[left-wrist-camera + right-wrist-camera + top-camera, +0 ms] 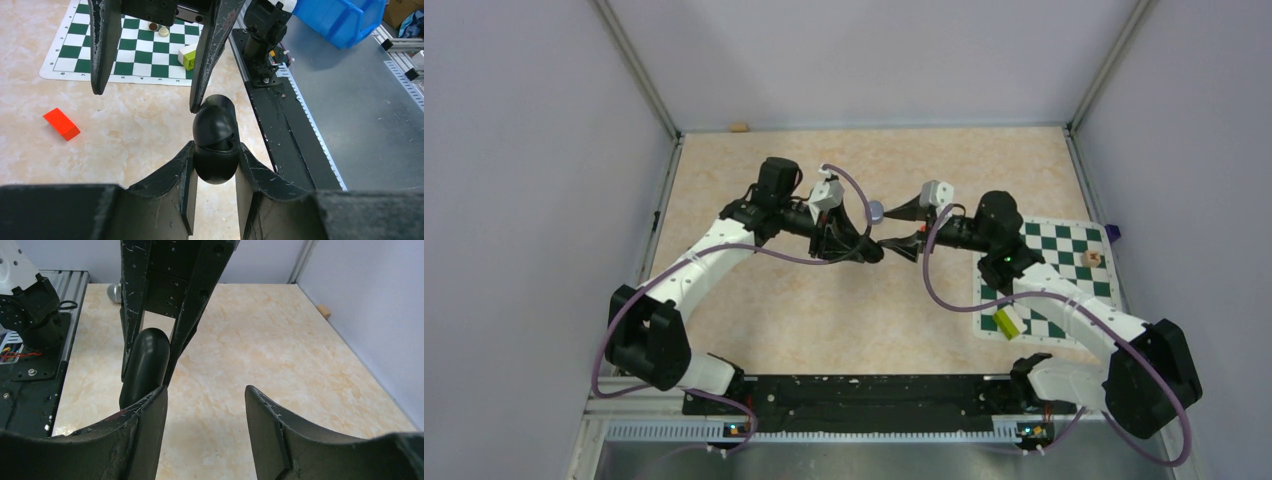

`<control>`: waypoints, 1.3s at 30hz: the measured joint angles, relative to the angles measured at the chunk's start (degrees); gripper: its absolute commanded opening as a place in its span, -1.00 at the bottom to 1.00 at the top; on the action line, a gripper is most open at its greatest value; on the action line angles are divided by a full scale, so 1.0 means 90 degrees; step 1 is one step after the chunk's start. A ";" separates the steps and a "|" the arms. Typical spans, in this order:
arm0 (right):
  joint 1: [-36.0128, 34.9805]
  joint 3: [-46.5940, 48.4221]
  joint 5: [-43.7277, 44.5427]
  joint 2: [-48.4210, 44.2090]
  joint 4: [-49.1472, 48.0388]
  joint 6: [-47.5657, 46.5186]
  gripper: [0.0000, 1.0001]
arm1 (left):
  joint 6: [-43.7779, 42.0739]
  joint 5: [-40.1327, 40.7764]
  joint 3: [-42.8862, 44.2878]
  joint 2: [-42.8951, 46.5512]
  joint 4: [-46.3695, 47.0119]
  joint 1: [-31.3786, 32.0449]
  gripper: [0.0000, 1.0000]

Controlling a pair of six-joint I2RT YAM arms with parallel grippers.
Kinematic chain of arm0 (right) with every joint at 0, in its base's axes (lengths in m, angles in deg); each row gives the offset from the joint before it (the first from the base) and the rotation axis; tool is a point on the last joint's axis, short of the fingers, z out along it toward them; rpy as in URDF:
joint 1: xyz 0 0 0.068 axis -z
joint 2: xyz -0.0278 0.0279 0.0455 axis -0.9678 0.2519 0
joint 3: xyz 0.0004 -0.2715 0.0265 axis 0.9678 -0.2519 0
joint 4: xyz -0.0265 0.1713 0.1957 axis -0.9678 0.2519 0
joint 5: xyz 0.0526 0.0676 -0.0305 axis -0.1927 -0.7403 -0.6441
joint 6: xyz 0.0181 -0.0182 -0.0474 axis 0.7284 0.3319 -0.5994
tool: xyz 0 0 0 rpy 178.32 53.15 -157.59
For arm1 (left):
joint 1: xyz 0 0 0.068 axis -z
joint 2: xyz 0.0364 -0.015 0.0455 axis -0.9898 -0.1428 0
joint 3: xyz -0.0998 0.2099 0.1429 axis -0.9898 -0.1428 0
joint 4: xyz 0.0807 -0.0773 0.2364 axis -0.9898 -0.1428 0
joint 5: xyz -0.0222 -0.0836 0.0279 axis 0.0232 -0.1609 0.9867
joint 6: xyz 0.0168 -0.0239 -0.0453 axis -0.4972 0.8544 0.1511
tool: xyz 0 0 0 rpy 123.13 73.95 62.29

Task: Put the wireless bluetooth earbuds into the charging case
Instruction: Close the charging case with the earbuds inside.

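Observation:
My left gripper (871,250) is shut on a black egg-shaped charging case (215,125) and holds it above the table; its lid stands slightly ajar. The case also shows in the right wrist view (147,360), between the left fingers (131,315). My right gripper (902,228) faces it, open and empty (205,390). One of the right fingertips (196,105) rests against the top of the case. No earbuds show in any view. A small lilac rounded thing (876,210) lies on the table just behind the grippers; I cannot tell what it is.
A green-and-white chessboard mat (1044,280) lies at the right with a yellow-green block (1007,321) and small wooden pieces (1091,258). A red block (61,123) lies on the table below the grippers. A blue bin (340,20) stands off the table.

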 measured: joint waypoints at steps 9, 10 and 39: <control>0.0015 0.0000 -0.0355 -0.0010 -0.0180 0.0097 0.17 | 0.0000 -0.0070 0.0000 0.0000 -0.0109 0.0005 -1.00; 0.0027 0.0000 -0.0410 -0.0012 -0.0185 0.0109 0.18 | 0.0000 -0.0075 0.0000 0.0000 -0.0131 0.0010 -1.00; -0.0058 -0.0002 -0.0653 -0.0187 0.0002 0.0002 0.36 | -0.0046 -0.0002 0.0000 0.0000 -0.0131 0.0012 -1.00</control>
